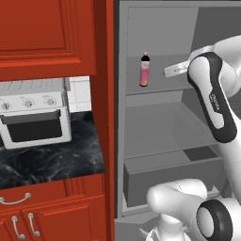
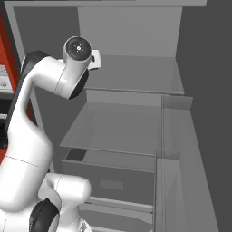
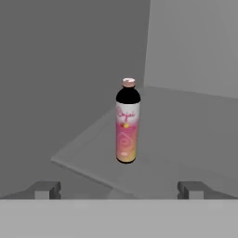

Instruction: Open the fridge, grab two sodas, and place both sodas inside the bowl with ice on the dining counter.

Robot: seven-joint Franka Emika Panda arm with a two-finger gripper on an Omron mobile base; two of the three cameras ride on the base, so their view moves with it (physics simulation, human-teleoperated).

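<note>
The fridge (image 1: 155,127) stands open, its grey shelves and back wall in front of me. One soda (image 1: 145,70), a slim bottle with a dark neck and a pink-to-orange label, stands upright near the left end of the upper shelf. In the hand view the soda (image 3: 127,123) is centred ahead, near the shelf's front edge. My gripper (image 1: 166,72) hovers level with the bottle, a short way to its right, and does not touch it. The gripper (image 3: 119,190) is open, and nothing is between its fingertips (image 3: 46,189). The bowl and the dining counter are out of view.
Red cabinets (image 1: 47,33) and a white toaster oven (image 1: 35,117) on a black marble counter (image 1: 52,162) flank the fridge on the left. A grey bottom drawer (image 1: 169,176) sits low inside. The open fridge door with its shelves (image 2: 181,149) stands at the right.
</note>
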